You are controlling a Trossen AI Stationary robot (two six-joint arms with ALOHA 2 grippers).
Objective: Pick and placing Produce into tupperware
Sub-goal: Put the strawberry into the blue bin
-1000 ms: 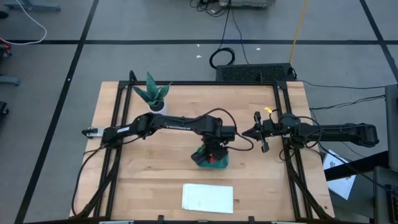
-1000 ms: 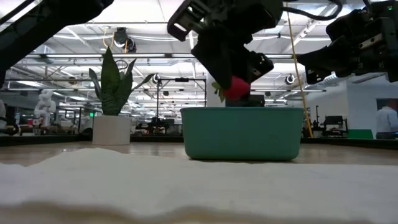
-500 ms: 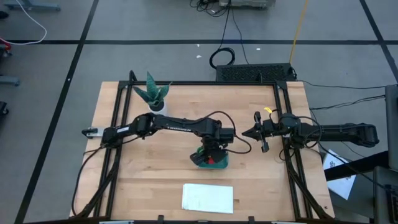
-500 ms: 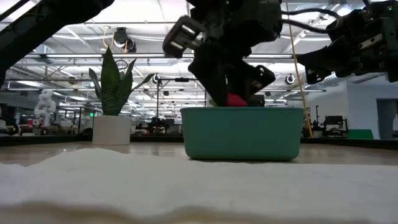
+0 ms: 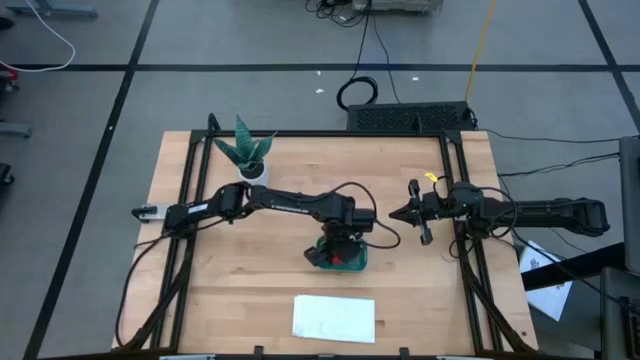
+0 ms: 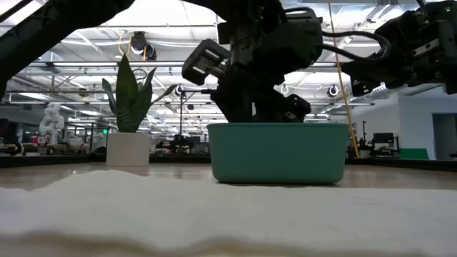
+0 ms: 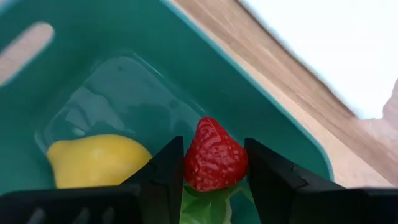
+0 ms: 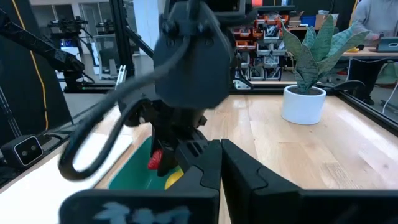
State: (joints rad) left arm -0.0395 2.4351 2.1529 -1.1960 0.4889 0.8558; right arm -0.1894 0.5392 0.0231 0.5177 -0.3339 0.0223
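Two pieces of produce inside the teal tub (image 7: 124,74): a strawberry (image 7: 214,155) and a lemon (image 7: 96,162). Strawberry clamped between the fingers of the left gripper (image 7: 214,163), pointed tip away from the wrist, leafy green end back between the fingers, long axis along the fingers. Lemon lying on the tub floor just beside the strawberry, apart from it, long axis roughly across the fingers. Left gripper (image 5: 340,250) lowered inside the tub (image 5: 337,256), near the middle of the table (image 5: 250,300), below the rim in the low view (image 6: 278,153). Bare tub floor beyond the strawberry's tip, then the tub wall. White sheet (image 5: 334,318) near the front edge, apart from the tub; potted plant (image 5: 248,152) at the far left corner. Right gripper (image 5: 418,212) waiting to the right of the tub, fingers close together.
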